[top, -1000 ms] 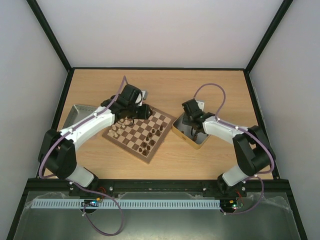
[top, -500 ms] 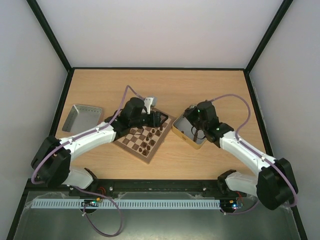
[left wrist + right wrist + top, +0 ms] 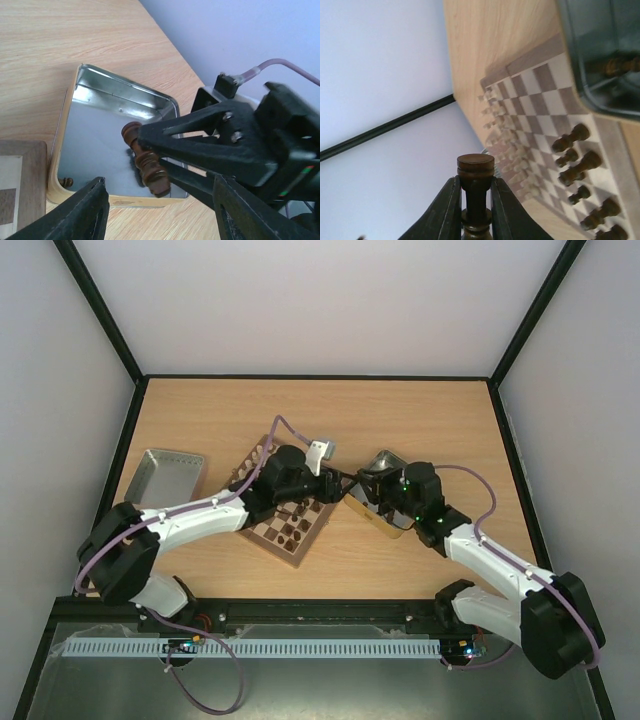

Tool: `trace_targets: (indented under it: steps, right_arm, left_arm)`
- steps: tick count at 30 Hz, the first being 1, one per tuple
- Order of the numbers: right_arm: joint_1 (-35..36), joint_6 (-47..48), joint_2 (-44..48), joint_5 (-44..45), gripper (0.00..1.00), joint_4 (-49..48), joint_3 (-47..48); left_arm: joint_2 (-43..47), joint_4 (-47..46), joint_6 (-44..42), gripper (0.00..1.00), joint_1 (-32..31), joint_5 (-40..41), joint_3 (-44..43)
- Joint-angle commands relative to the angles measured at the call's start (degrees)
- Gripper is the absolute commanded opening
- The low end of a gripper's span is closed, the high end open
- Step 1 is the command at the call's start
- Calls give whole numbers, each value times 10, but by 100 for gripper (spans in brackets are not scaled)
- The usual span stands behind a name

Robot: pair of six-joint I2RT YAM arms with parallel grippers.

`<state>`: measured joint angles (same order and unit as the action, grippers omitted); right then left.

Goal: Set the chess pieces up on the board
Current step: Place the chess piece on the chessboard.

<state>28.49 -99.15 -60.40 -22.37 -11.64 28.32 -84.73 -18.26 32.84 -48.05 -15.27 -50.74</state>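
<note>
My right gripper (image 3: 475,186) is shut on a dark brown chess piece (image 3: 476,167) and holds it upright in the air. In the left wrist view that piece (image 3: 147,167) hangs between the right gripper's black fingers (image 3: 200,140) over the metal tin (image 3: 100,135). My left gripper (image 3: 160,197) is open and empty, just short of the piece. In the top view the left gripper (image 3: 338,483) and right gripper (image 3: 362,488) meet between the board (image 3: 283,552) and the tin (image 3: 392,525). Pale pieces (image 3: 505,135) and dark pieces (image 3: 575,165) stand on the board.
A grey tray (image 3: 165,475) lies at the left of the table. One more dark piece (image 3: 65,182) lies in the tin's corner. The left arm (image 3: 200,515) stretches across the board. Black frame posts edge the table.
My left arm swung right across the board to the tin's edge. My right gripper stayed over the tin and now holds the dark piece by the left gripper.
</note>
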Motion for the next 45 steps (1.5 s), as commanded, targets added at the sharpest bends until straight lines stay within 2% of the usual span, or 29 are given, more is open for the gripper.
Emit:
trace_targets:
  steps: [1, 8, 10, 15, 18, 20, 22, 25, 29, 34, 38, 45]
  right_arm:
    - [-1, -70, 13, -27, 15, -80, -9]
    - [-1, -80, 12, -38, 16, -98, -16]
    - [-1, -78, 12, -38, 16, -98, -17]
    - [-1, -70, 4, -43, 17, -104, -15]
    - [-1, -58, 2, -41, 21, -101, -12]
    - [-1, -35, 0, -36, 31, -86, -4]
    - [-1, 5, -3, -16, 43, -57, 15]
    - [-1, 97, -13, 25, 54, 17, 55]
    - [-1, 204, -10, 88, 58, 96, 94]
    - [-1, 262, 0, 144, 58, 146, 111]
    - [-1, 273, -2, 156, 58, 157, 109]
    - [-1, 281, -10, 148, 58, 158, 104]
  left_arm:
    - [-25, -7, -15, 58, -13, 11, -29]
    - [-34, 1, -9, 38, -18, 32, -41]
    - [-29, 1, -11, 29, -19, 42, -43]
    - [-30, 13, -18, 18, -18, 60, -48]
    - [-31, 17, -21, 12, -19, 62, -49]
    - [-31, 36, -26, 11, -19, 67, -58]
    - [-32, 80, -34, 11, -15, 74, -77]
    - [-35, 189, -58, 11, -3, 81, -117]
    - [-42, 391, -100, 11, 24, 95, -170]
    - [-65, 571, -130, 12, 74, 108, -218]
    - [-98, 645, -148, 12, 103, 101, -237]
    - [-161, 680, -163, 9, 111, 112, -242]
